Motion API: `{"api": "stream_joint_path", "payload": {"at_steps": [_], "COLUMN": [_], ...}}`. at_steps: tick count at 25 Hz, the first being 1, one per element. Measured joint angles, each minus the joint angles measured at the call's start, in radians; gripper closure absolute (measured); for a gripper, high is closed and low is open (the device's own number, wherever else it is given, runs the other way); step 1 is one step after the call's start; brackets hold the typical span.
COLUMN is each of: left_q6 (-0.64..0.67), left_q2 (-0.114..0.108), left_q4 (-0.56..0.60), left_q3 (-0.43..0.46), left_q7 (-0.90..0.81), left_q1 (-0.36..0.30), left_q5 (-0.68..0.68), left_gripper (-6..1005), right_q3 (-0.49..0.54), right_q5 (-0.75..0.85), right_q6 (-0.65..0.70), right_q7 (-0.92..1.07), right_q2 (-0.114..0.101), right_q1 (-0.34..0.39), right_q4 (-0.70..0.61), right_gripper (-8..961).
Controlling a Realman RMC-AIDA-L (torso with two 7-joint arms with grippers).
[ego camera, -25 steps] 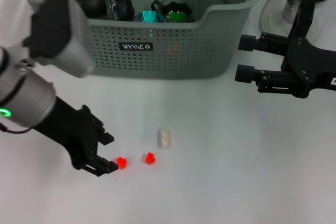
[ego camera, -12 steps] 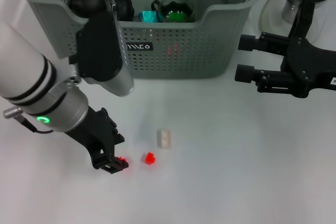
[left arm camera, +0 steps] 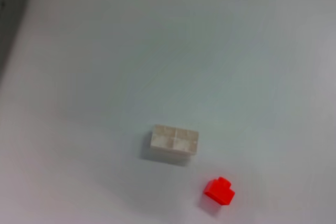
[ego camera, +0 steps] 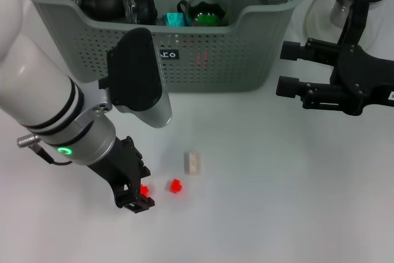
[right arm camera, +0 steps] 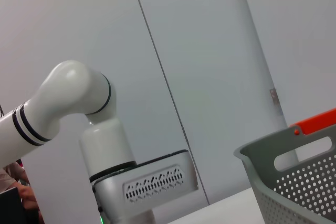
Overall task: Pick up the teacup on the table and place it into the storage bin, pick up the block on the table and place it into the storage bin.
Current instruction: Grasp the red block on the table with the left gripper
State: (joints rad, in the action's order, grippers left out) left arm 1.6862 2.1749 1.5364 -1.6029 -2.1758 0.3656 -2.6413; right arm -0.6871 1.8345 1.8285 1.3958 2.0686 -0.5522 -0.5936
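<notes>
The grey-green perforated storage bin (ego camera: pixel 203 53) stands upright, holding dark teaware. Three small blocks lie on the table before it: a cream one (ego camera: pixel 193 162) nearest it, a red one (ego camera: pixel 175 185) beyond, another red one (ego camera: pixel 144 190) beside that.

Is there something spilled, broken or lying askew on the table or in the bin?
Nothing stands out. The storage bin sits upright, and the three small blocks lie apart on the table; the left gripper is down at one red block.

Bright, even light (soft shadows); left wrist view slightly blurry.

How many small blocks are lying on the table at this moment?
3: a red block between the left gripper's fingers, a second red block beside it, and a cream block just beyond. The arm may hide more.
</notes>
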Motion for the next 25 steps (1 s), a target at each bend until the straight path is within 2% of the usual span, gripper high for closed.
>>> {"api": "stream_joint_path", "payload": {"at_steps": [7,25], "left_q6": [-0.045,-0.094], "left_q2": [-0.003,-0.003], "left_q4": [-0.044,-0.053], "left_q3": [-0.015,-0.003], "left_q7": [-0.007,-0.034], "left_q1": [0.003,0.001], "left_q5": [-0.005,-0.055], "left_gripper": [468,467], "right_q3": [0.0,0.0], "right_q5": [0.002,0.005], "right_q6": [0.002,0.008], "right_q7": [0.0,0.002], "right_q2": [-0.001,-0.001], "right_q1": [0.001,0.009], "right_q4": [0.0,0.001], "right_gripper": [103,102]}}
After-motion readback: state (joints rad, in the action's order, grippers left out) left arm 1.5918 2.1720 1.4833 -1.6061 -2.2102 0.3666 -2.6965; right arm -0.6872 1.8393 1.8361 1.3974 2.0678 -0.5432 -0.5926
